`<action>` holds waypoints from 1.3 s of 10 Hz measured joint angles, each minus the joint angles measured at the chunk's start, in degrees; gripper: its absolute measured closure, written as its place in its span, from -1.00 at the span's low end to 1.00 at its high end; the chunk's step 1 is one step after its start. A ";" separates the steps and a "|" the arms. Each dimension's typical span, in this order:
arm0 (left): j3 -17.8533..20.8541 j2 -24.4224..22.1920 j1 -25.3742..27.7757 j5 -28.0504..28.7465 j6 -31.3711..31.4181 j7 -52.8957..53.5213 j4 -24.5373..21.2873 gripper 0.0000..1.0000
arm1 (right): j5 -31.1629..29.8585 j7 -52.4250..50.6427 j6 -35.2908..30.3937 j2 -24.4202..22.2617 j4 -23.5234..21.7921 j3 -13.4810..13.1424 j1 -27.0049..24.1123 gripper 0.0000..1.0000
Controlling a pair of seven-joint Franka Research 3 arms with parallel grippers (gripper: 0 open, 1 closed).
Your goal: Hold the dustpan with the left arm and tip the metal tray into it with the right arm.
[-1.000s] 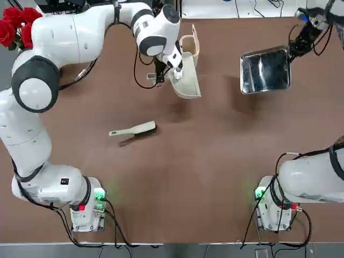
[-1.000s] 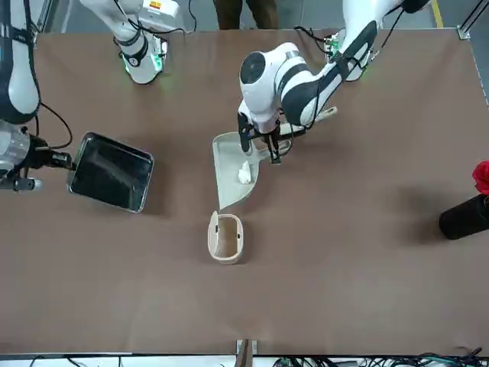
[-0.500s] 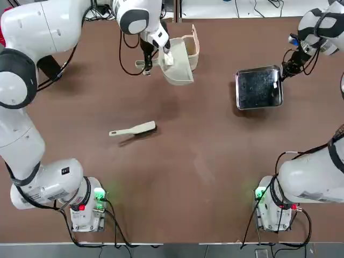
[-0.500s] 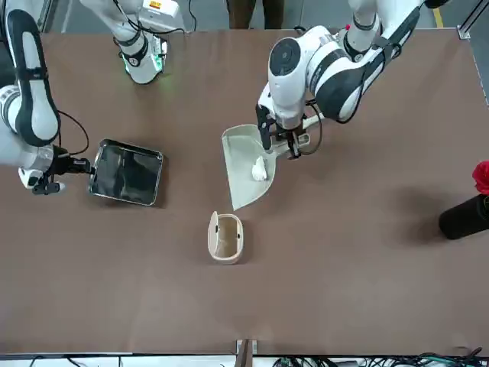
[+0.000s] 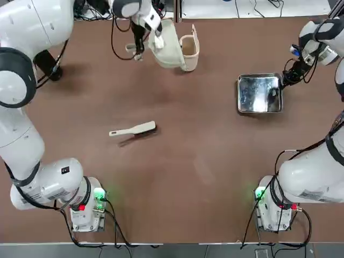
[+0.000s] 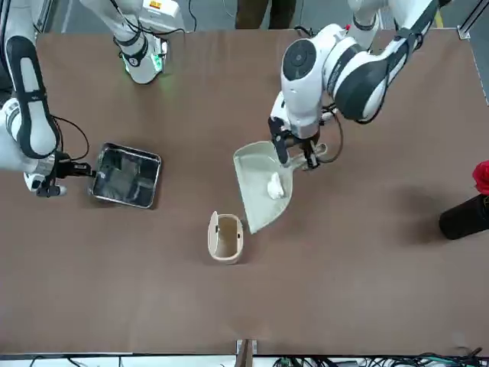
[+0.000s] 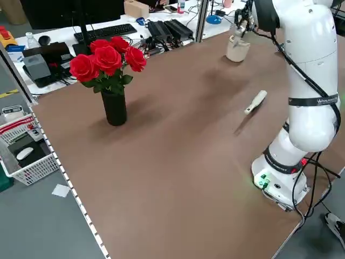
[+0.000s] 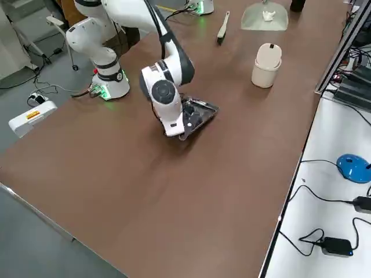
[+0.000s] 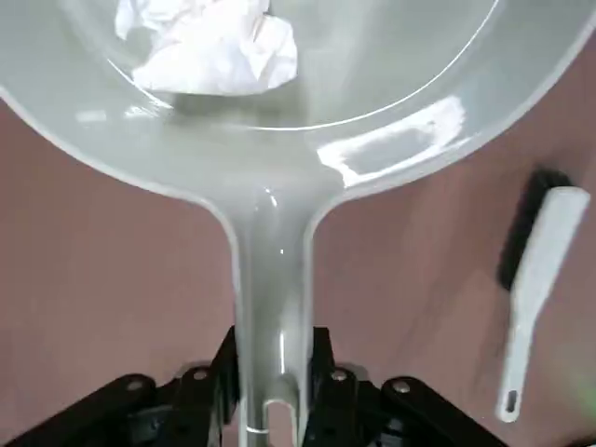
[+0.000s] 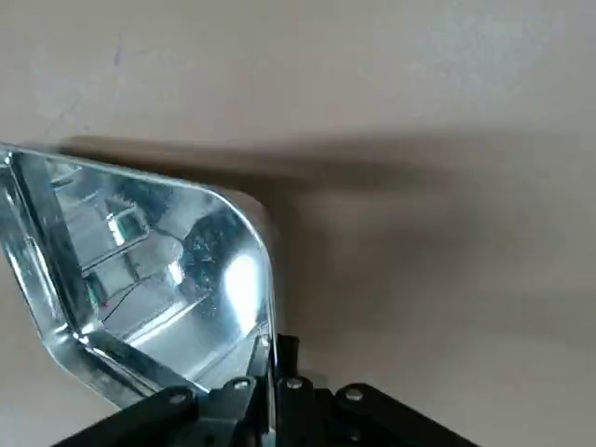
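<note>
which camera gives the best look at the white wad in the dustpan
The left wrist view: the wad fills the upper frame, lying in the dustpan held by the left claw. Front and right side views show it small; the top view hides it.

Brown table (image 7: 178,162); grey floor (image 8: 40,69); cluttered white desk (image 7: 108,29) behind.

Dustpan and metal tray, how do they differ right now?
The dustpan is glossy pale grey-green plastic; the metal tray is shiny steel. The dustpan holds a crumpled white wad; the tray looks empty. The left gripper clamps the dustpan's handle; the right gripper pinches the tray's rim. Both are gripped.
</note>
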 joint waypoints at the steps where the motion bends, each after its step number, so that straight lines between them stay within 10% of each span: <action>1: 0.05 0.01 0.34 1.90 -0.01 -0.13 0.68 0.35 | 0.92 -0.65 1.01 0.96 0.02 -0.32 0.00 0.91; 8: 13.14 0.81 -14.98 12.47 -5.27 -3.61 10.30 0.35 | 3.47 -1.27 4.14 5.68 0.63 -0.34 0.06 0.85; 13: 27.63 1.33 -29.65 14.63 -9.03 -3.71 17.51 0.35 | 3.57 -1.48 2.16 4.65 3.45 -0.45 0.36 0.43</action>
